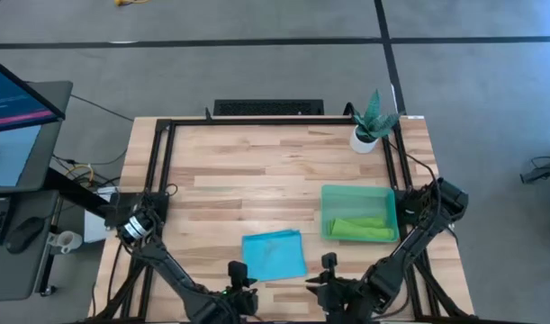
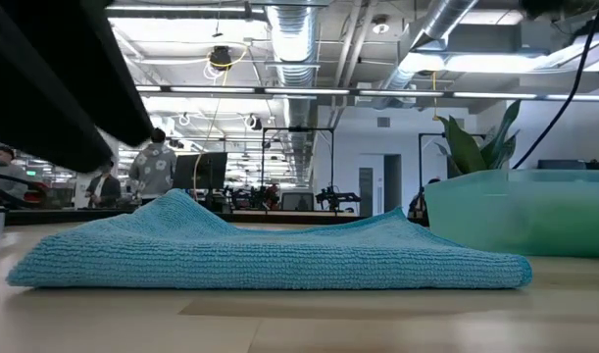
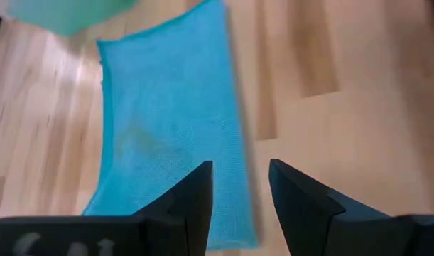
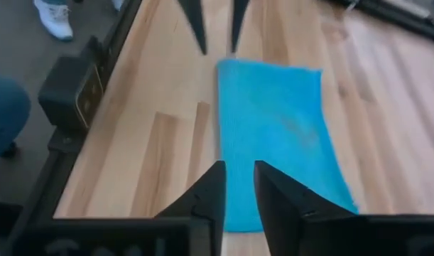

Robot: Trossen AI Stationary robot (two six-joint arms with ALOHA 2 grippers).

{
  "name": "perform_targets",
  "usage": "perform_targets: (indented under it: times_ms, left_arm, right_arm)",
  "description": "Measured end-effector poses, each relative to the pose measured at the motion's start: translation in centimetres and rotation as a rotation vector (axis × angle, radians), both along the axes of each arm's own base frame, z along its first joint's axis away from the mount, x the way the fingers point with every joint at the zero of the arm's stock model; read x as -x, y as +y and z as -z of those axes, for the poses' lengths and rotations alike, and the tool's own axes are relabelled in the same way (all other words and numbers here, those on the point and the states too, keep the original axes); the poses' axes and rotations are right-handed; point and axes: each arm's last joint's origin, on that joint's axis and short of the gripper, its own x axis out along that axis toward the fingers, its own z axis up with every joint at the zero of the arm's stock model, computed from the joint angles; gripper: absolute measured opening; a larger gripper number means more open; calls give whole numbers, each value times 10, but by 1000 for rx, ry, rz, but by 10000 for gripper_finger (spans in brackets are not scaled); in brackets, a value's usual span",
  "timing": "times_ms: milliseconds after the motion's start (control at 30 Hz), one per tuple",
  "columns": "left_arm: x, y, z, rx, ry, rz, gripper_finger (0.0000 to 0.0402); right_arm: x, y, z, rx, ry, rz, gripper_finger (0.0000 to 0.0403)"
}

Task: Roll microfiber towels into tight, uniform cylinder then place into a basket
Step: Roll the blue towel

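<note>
The turquoise towel (image 1: 273, 255) lies flat and folded on the wood table near its front edge, and also shows in the low view (image 2: 270, 255). The lime green towel (image 1: 360, 229) lies rolled inside the green basket (image 1: 327, 211) to its right. My left gripper (image 1: 239, 273) is open at the turquoise towel's near left corner, its fingers over the towel's edge (image 3: 231, 163). My right gripper (image 1: 328, 266) is open just right of the towel's near right corner (image 4: 238, 213). Nothing is between the fingers of either gripper.
A white pot with a green plant (image 1: 368, 133) stands at the far right corner behind the basket. A black frame rail (image 1: 162, 171) runs along the table's left, far and right sides. Bare wood fills the table's middle and far left.
</note>
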Motion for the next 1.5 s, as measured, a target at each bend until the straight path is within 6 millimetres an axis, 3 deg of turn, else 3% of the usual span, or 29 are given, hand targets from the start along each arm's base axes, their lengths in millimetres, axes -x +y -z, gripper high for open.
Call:
perform_targets:
  times_ms: [433,533,833,1233,1500]
  left_arm:
    - [-3,10,36,-58,111,-70,132]
    - [-1,12,37,-59,129,-93,132]
    - [3,17,37,-74,149,-153,132]
    - [4,22,38,-67,192,-174,132]
    - [10,32,55,-58,163,-205,132]
  right_arm:
    - [-7,-24,42,-162,78,-13,186]
    - [-11,-28,50,-183,74,-15,196]
    - [-33,-39,102,-106,137,7,201]
    - [-36,-43,98,-172,173,30,188]
    - [-36,-43,99,-183,192,18,180]
